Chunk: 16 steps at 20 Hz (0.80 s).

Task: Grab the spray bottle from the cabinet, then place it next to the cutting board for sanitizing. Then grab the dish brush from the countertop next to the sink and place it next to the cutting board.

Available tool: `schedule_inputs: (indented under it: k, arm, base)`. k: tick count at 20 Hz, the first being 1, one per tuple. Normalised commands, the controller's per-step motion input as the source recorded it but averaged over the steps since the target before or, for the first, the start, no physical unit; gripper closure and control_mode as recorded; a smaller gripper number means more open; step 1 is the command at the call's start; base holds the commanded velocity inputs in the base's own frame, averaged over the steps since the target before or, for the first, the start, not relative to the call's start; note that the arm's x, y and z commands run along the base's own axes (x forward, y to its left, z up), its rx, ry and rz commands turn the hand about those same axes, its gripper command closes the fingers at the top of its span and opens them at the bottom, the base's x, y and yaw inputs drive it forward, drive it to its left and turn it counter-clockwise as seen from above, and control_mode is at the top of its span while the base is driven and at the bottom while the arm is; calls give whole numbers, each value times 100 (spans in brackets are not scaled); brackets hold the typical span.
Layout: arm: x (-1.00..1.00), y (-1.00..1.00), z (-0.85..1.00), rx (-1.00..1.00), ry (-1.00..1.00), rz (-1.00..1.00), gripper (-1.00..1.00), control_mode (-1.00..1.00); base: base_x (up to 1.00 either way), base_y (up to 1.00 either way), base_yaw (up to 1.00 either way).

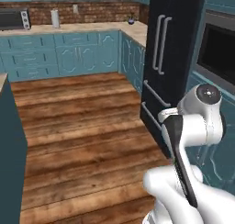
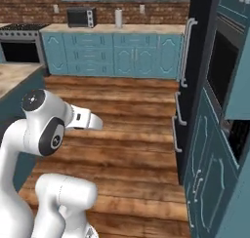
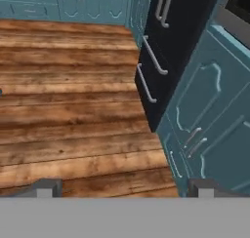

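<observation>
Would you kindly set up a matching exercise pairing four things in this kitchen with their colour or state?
Things:
1. refrigerator
2. floor
3. microwave
4. gripper

Descriptions:
A. brown wooden planks
B. fingers spread wide, nothing between them
C. tall and near-black, with pale bar handles
D. dark box on the far counter by the brick wall

Pairs: 1-C, 2-A, 3-D, 4-B

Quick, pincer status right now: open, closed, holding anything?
Pincer: open, fingertips wide apart, nothing between them, over the wooden floor.
</observation>
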Motion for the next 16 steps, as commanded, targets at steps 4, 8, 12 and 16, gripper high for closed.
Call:
schedule_inputs:
  k: [4,8,12,16]
  arm:
    - [0,0,0,0,0,0,-100,100]
    - [0,0,0,0,0,0,-100,100]
    - [0,0,0,0,0,0,-100,100]
    - [0,0,0,0,0,0,-100,100]
  base:
    - [100,-22,75]
    - [79,-54,69]
    - [85,-39,76]
    - [91,-13,82]
